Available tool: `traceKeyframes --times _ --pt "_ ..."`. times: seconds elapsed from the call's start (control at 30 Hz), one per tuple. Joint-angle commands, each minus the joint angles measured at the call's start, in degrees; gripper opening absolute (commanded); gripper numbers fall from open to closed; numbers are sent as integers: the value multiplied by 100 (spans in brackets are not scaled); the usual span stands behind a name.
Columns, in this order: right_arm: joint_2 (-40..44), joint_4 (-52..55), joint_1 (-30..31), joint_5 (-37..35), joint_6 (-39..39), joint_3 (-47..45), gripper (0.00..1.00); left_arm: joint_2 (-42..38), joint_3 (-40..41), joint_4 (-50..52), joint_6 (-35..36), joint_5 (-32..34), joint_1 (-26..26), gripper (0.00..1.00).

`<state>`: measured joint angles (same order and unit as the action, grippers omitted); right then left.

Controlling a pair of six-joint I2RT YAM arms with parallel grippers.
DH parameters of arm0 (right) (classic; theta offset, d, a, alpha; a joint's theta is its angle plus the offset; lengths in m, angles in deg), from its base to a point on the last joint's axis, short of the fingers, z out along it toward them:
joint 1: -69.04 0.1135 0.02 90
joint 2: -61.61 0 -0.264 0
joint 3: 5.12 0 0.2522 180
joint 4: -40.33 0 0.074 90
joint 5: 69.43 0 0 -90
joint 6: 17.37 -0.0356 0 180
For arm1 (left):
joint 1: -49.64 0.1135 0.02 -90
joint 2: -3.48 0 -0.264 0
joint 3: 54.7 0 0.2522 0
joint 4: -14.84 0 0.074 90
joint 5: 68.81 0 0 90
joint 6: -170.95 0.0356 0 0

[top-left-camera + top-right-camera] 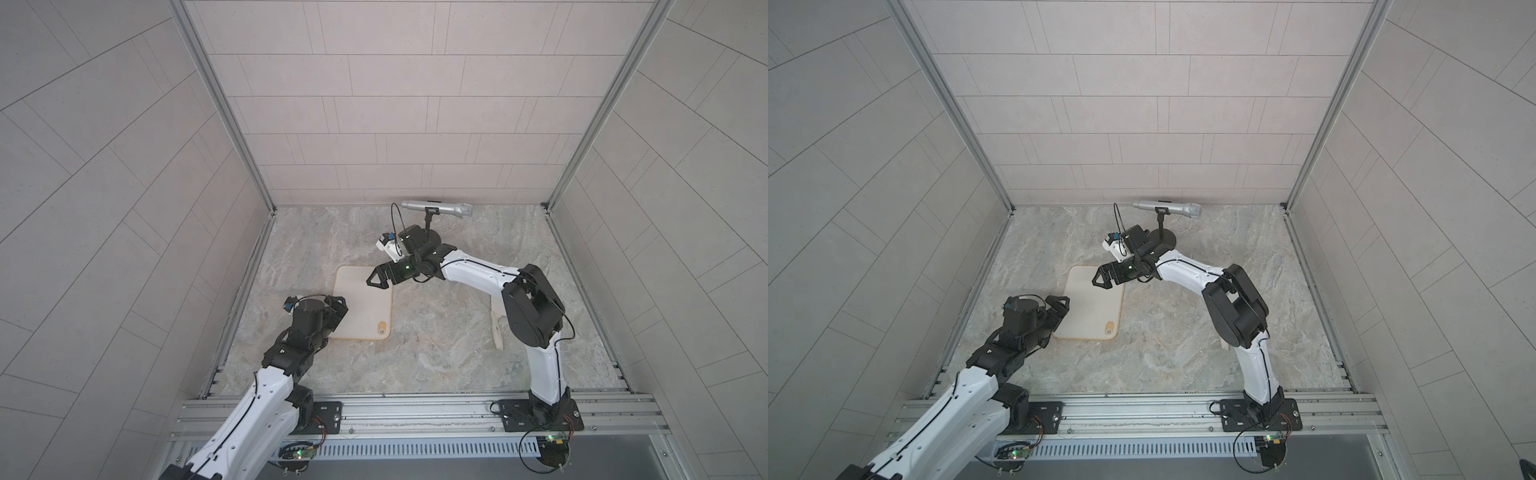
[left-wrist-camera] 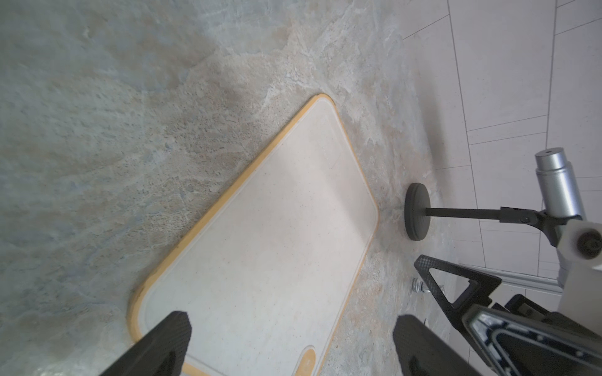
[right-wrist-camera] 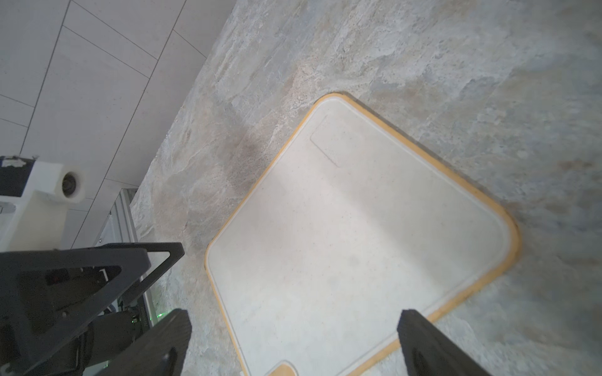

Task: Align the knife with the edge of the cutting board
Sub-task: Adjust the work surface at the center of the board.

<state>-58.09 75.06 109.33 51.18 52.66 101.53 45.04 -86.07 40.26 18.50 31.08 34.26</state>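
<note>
Tabletop [image 1: 436, 361]: grey marbled surface, tiled walls on three sides.

Cutting board [image 1: 363, 303]: lies flat, left of centre, with its tan-ringed hole at the near right corner. In both wrist views its surface is bare and nothing lies on it or along any edge.

Knife [image 1: 496, 332]: on the tabletop, right of the cutting board and well apart from it. It is mostly hidden behind the right arm's elbow. Only a pale strip shows, running roughly near to far. I cannot tell blade from handle.

Microphone [image 1: 436, 208]: on its black stand by the far wall. Not part of the job.

Right gripper [image 1: 378, 280]: hovers over the far right corner of the cutting board, jaws spread wide, holding nothing.

Left gripper [image 1: 338, 305]: hovers over the left edge of the cutting board, jaws likewise apart and empty.

Progress: none yet, by my reading. Neither gripper is at the knife, and it sits far from any board edge.

Left to do: reach the knife (the right arm seems better placed), grasp it, carry it over, and lay it parallel to a board edge.

Likely snag: the right arm's own elbow is over the knife.
</note>
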Motion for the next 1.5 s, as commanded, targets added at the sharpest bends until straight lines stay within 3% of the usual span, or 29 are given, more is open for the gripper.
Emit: traceKeyframes --times 0.0,0.33,0.77,1.2,1.47 --pt "-361 497 43 -66 211 594 100 403 47 -590 -146 -180 32 100" --pt "-1514 1365 42 -853 485 2220 100 1206 343 -1247 -317 -500 31 100" --pt "-2634 2216 -170 -922 548 4011 100 1926 318 -1727 -544 -841 26 100" --pt "-3192 2265 -210 -899 519 4532 100 1289 112 -143 -644 -765 28 100" --pt "-3243 2305 -275 -839 518 4531 100 1714 -76 -94 -689 -1071 26 100"
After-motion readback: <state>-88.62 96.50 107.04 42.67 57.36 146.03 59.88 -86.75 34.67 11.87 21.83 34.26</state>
